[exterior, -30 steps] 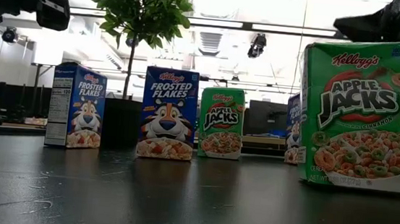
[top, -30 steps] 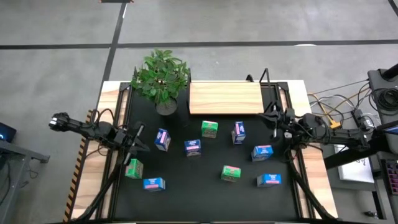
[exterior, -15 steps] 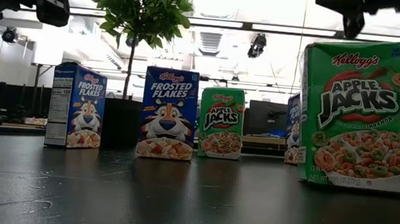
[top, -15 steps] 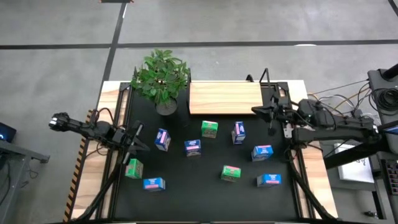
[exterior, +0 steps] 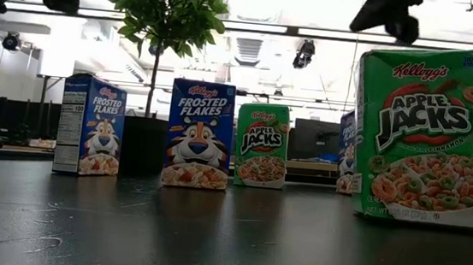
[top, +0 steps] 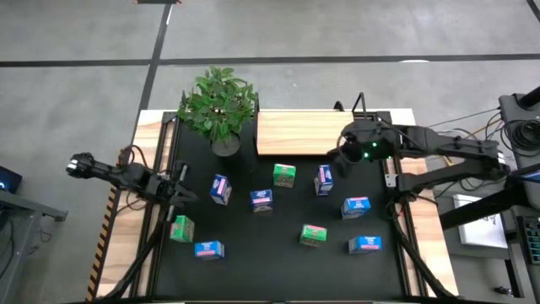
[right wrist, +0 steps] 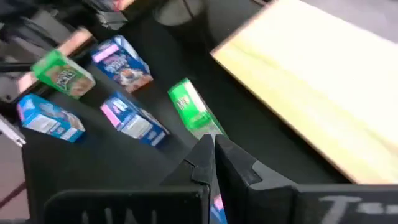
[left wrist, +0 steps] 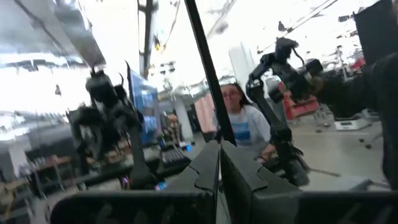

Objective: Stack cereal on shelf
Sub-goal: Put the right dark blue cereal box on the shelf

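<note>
Right gripper (right wrist: 214, 163): two dark fingers (right wrist: 199, 167) were seen pressed together, nothing between them. Just beyond the fingertips a green cereal box (right wrist: 194, 113) was recorded on the black mat (right wrist: 124, 162). Farther out and to one side, two dark blue boxes (right wrist: 133, 119) (right wrist: 121, 60), a second green box (right wrist: 63, 73) and a light blue box (right wrist: 50, 117) were noted, set apart from one another. To the other side, the light wooden shelf (right wrist: 323, 87) was seen lying flat, bare.

Pale wood shelf (top: 305, 133), matt mat (top: 278, 253)
</note>
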Controlling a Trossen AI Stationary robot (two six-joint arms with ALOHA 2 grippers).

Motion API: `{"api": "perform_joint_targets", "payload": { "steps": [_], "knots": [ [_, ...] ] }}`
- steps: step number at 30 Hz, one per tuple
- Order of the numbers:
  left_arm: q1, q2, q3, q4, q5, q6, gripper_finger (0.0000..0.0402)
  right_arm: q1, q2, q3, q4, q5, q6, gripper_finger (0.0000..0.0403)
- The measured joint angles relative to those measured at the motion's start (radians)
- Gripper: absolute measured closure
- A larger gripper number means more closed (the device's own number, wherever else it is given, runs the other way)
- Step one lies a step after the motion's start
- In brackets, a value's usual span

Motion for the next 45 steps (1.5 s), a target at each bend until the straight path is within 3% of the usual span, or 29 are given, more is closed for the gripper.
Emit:
{"api": "perform_joint_targets", "payload": {
  "steps": [10,21,25,37,45],
  "knots": [
    [0.0,-0.001,0.011,0.117,0.0,0.101,0.0402,0.0,0.24,0.224,-0.558,-0.002,0.189,0.0394],
    [0.0,0.002,0.152,-0.003,0.0,0.188,0.0402,0.0,0.332,0.234,-0.582,-0.035,0.26,0.0385],
    [0.0,0.002,0.188,-0.085,0.0,0.19,0.0402,0.0,0.353,0.236,-0.574,-0.037,0.27,0.0348],
    [0.0,0.0,0.204,-0.15,0.001,0.15,0.0402,0.0,0.428,0.236,-0.472,-0.05,0.374,0.0169],
    [0.0,0.0,0.204,-0.155,0.001,0.144,0.0402,0.0,0.504,0.236,-0.404,-0.054,0.371,0.0122]
  ]
}}
